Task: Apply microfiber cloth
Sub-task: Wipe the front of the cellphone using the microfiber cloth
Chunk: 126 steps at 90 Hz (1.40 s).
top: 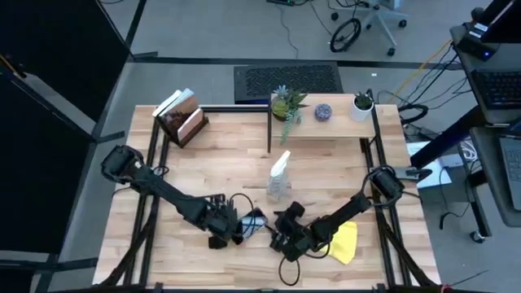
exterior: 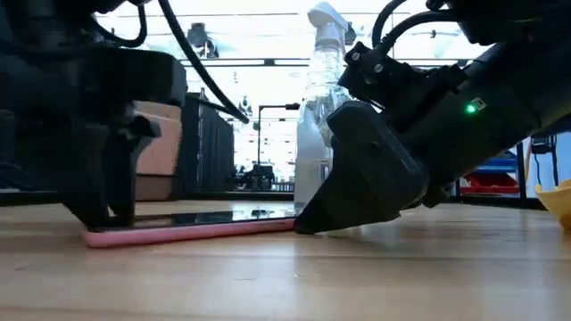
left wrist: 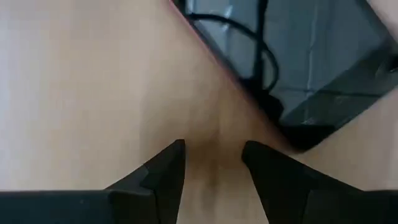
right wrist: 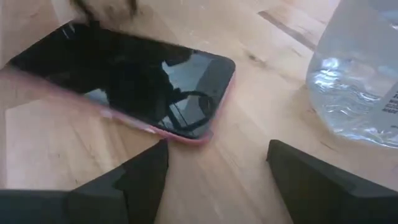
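The yellow microfiber cloth (top: 346,242) lies crumpled on the table near the front right, beside my right arm; only its edge (exterior: 559,201) shows in the low view. No gripper touches it. A dark phone (right wrist: 124,81) in a pink case lies flat on the wood between the two grippers. My left gripper (left wrist: 212,158) is open, low over bare wood at the phone's left end (exterior: 111,234). My right gripper (right wrist: 217,155) is open at the phone's right end, with nothing between its fingers. A clear spray bottle (top: 279,177) stands just behind the phone.
A wooden book holder (top: 181,116) stands at the far left. Small potted plants (top: 286,104) and a white pot (top: 362,104) line the far edge. A thin black frame (top: 269,122) runs along the table's sides. Bare wood lies at the table's middle left.
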{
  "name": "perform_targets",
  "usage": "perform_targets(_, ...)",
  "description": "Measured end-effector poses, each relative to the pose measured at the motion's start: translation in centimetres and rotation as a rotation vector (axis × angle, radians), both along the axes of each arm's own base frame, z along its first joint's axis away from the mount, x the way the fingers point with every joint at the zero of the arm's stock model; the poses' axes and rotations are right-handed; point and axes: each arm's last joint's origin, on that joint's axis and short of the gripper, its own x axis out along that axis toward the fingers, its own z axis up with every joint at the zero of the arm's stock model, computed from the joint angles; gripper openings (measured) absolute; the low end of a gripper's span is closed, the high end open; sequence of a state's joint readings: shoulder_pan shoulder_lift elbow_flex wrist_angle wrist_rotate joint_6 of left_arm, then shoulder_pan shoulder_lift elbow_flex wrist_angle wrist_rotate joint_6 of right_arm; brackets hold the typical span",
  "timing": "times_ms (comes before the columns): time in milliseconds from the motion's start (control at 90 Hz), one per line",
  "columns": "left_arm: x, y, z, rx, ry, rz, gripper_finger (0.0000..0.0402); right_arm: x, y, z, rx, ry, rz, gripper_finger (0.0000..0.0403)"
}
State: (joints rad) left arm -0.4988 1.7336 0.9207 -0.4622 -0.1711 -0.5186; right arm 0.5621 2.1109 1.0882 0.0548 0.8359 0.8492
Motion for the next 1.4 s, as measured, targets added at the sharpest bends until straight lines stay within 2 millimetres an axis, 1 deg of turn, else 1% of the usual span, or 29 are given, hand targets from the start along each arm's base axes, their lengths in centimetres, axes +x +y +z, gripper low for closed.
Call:
perform_targets(233, 1.3, -1.6, 0.4, -0.144, -0.149, -0.042, 0.0163, 0.4, -0.7, 0.0, 0.001, 0.001, -0.017, 0.0258)
perform_targets(489, 2.0, -2.1, 1.0, -0.201, -0.242, -0.039, 0.0163, 0.7, -1.3, 0.1, -0.032, 0.016, -0.010, 0.0258)
perform_targets(556, 2.1, -2.1, 1.0, -0.213, -0.243, -0.025, 0.0163, 0.7, -1.3, 0.5, -0.044, 0.025, 0.008, 0.0258)
perform_targets(611, 2.1, -2.1, 1.3, -0.210, -0.226, -0.023, 0.0163, 0.6, -1.3, 1.5, -0.053, 0.040, 0.047, 0.0258)
perform_targets(689, 2.2, -2.1, 2.5, -0.201, -0.208, -0.023, 0.0163, 0.1, -0.7, 4.2, -0.024, 0.056, 0.148, 0.0258)
perform_targets(756, 2.3, -2.2, 3.9, -0.186, -0.207, -0.025, 0.0163, -1.0, -0.1, 6.7, 0.011, 0.088, 0.252, 0.0258)
perform_targets(811, 1.9, -2.0, 4.6, -0.145, -0.179, -0.021, 0.0163, -2.2, 0.2, 8.3, 0.028, 0.124, 0.307, 0.0258)
perform_targets(856, 1.6, -2.0, 4.6, -0.115, -0.157, -0.018, 0.0163, -3.1, 0.4, 9.3, 0.029, 0.137, 0.309, 0.0258)
perform_targets(911, 1.2, -1.9, 4.2, -0.077, -0.125, -0.018, 0.0163, -4.0, 0.5, 10.2, 0.010, 0.125, 0.261, 0.0258)
perform_targets(978, 0.5, -1.8, 3.4, -0.047, -0.097, -0.021, 0.0163, -4.6, 0.6, 10.5, -0.021, 0.085, 0.190, 0.0258)
perform_targets(1022, 0.3, -1.8, 2.6, -0.043, -0.088, -0.022, 0.0163, -4.6, 0.8, 10.2, -0.036, 0.064, 0.158, 0.0258)
perform_targets(1089, -0.1, -2.0, 1.3, -0.042, -0.084, -0.032, 0.0163, -4.0, 1.2, 9.1, -0.038, 0.037, 0.147, 0.0258)
perform_targets(1133, -0.2, -2.2, 0.5, -0.047, -0.092, -0.040, 0.0164, -3.3, 1.5, 8.0, -0.042, 0.030, 0.159, 0.0258)
perform_targets(1211, 0.2, -2.8, -0.1, -0.074, -0.132, -0.048, 0.0164, -2.0, 1.9, 5.7, -0.047, 0.031, 0.197, 0.0258)
perform_targets(1267, 0.2, -2.9, -0.7, -0.071, -0.129, -0.052, 0.0163, -1.2, 1.9, 3.9, -0.056, 0.040, 0.217, 0.0258)
perform_targets(1322, 0.4, -3.2, -1.0, -0.075, -0.136, -0.054, 0.0164, -0.6, 1.6, 2.5, -0.057, 0.035, 0.206, 0.0258)
perform_targets(1400, 0.7, -3.5, -1.4, -0.088, -0.158, -0.059, 0.0164, 0.2, 0.9, 1.3, -0.039, 0.026, 0.168, 0.0258)
